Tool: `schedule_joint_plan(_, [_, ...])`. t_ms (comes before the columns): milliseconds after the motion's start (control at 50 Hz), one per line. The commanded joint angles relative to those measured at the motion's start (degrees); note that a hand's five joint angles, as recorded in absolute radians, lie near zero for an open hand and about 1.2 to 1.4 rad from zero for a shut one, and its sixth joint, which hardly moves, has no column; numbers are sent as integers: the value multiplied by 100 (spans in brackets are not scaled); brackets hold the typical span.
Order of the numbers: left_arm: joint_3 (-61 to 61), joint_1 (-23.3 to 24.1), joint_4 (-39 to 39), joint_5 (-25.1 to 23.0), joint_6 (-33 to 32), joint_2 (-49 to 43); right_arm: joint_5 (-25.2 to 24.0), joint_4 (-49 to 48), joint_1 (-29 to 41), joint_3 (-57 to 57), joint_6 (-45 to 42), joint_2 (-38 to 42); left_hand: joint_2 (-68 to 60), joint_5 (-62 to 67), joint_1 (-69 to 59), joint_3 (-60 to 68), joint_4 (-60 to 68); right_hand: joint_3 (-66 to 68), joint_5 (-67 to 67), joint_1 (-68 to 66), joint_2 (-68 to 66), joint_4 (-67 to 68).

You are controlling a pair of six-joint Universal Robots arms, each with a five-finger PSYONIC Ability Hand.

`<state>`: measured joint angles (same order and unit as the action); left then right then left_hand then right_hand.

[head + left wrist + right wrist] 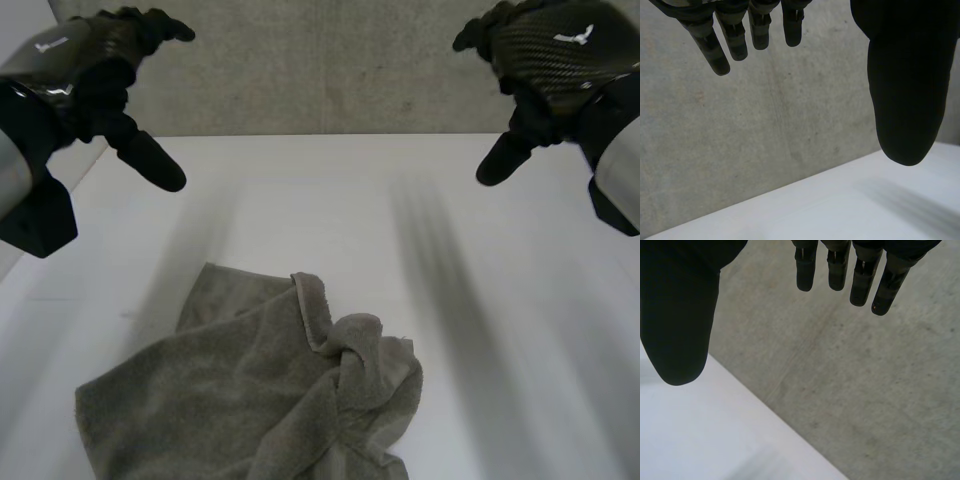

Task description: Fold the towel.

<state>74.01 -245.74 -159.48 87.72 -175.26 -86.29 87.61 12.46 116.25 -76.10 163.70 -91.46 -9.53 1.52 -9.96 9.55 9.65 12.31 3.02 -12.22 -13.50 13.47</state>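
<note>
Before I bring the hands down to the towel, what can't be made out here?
- Towel: near edge cut off by the head view's bottom edge; full outline unknown.
- Towel corners: lost in the twisted bunch at its right side, head view; cannot tell them apart.
- Left hand, right hand: open, raised; partly cut off by the head view's side edges.

A plain grey-brown towel point(240, 400) lies on the white table point(400, 220), black hands above, mottled grey wall point(330, 70) behind.
</note>
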Motion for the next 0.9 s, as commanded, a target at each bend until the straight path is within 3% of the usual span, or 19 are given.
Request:
schedule_joint_plan(20, [166, 44, -549, -18, -1025, -852, -43, 221, 160, 104, 144, 628, -237, 37, -194, 234, 225, -231, -302, 222, 350, -347])
schedule_joint_plan(160, [78, 26, -611, -177, -1739, -1962, -236, 687, 249, 140, 664, 1341, -237, 37, -194, 234, 225, -231, -302, 222, 350, -347])
schedule_joint_plan(260, [17, 9, -769, -783, -2117, -2744, -851, 1057, 222, 69, 1182, 1719, -237, 37, -194, 234, 225, -231, -302, 222, 350, -347])
schedule_joint_plan(300, [-36, -9, -1049, -1159, -2266, -3199, -1306, 1214, 222, 8, 1558, 2007, -304, 104, -261, 301, 292, -231, -302, 222, 350, -347])
schedule_joint_plan(480, [-168, -88, -1885, -1820, -2293, -3728, -1581, 1171, 293, -203, 2131, 2809, -304, 105, -261, 302, 292, -189, -260, 180, 308, -305])
schedule_joint_plan(520, [-168, -140, -2087, -2161, -2267, -3798, -1572, 1127, 415, -203, 2175, 3063, -338, 138, -295, 335, 326, 1266, 1195, -1275, -1147, 1150])
schedule_joint_plan(540, [-168, -141, -2088, -2163, -2267, -3799, -1572, 1127, 416, -203, 2175, 3064, -338, 138, -295, 335, 326, 1274, 1203, -1283, -1155, 1158])
schedule_joint_plan(580, [-168, -158, -2140, -2312, -2267, -3834, -1572, 1022, 425, -203, 2167, 3151, -338, 138, -295, 335, 326, 3598, 3527, -3607, -3479, 3482])
schedule_joint_plan(600, [-168, -167, -2149, -2452, -2258, -3886, -1572, 1021, 424, -203, 2166, 3152, -355, 155, -312, 352, 343, 3612, 3541, -3621, -3493, 3496])
schedule_joint_plan(620, [-159, -167, -2140, -2557, -2267, -3930, -1572, 934, 416, -194, 2166, 3126, -388, 188, -345, 385, 376, 5661, 5590, -5670, -5542, 5545])
schedule_joint_plan(640, [-159, -167, -2140, -2558, -2267, -3930, -1572, 934, 416, -194, 2166, 3125, -388, 189, -345, 386, 377, 5681, 5610, -5690, -5562, 5565])
schedule_joint_plan(660, [-150, -167, -2140, -2637, -2267, -3965, -1554, 812, 381, -177, 2166, 3056, -405, 205, -362, 402, 393, 6758, 6687, -6767, -6639, 6642])
schedule_joint_plan(800, [-133, -167, -2149, -2796, -2275, -4124, -1589, 353, 363, -150, 1991, 2150, -405, 205, -362, 402, 393, 6769, 6698, -6778, -6650, 6653])
schedule_joint_plan(900, [-185, -167, -2149, -2866, -2275, -4326, -1572, 415, 415, -378, 782, 1369, -456, 256, -413, 453, 444, 6769, 6698, -6778, -6650, 6653])
